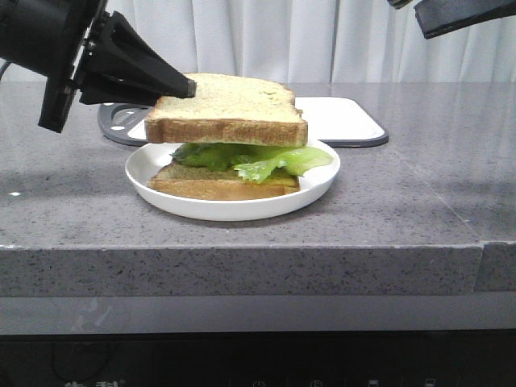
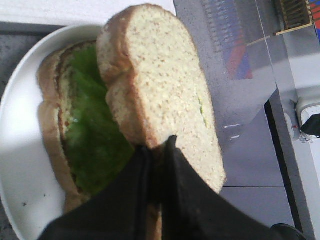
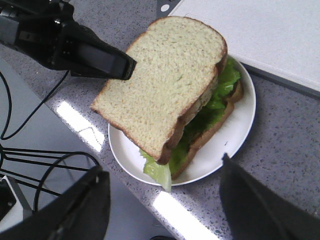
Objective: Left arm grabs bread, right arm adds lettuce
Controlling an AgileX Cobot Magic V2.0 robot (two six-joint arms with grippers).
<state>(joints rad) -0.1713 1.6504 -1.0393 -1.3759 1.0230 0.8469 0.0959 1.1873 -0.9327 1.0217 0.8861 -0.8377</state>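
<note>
The bread (image 1: 228,110) is seen as porous and matt, its pale face speckled and its brown crust dry and slightly rough, and the same texture is noted on the lower slice (image 1: 219,184) lying on the plate (image 1: 242,205), which is rendered in smooth, glossy white ceramic or plastic. The lettuce (image 1: 258,157) on that lower slice is observed as ruffled, thin and faintly waxy, with a moist sheen. The countertop (image 1: 403,201) under the plate is recorded as grey speckled stone with a polished finish, the cutting board (image 1: 347,121) behind the plate as smooth white plastic, and the left gripper (image 1: 181,85) as matt black plastic.
</note>
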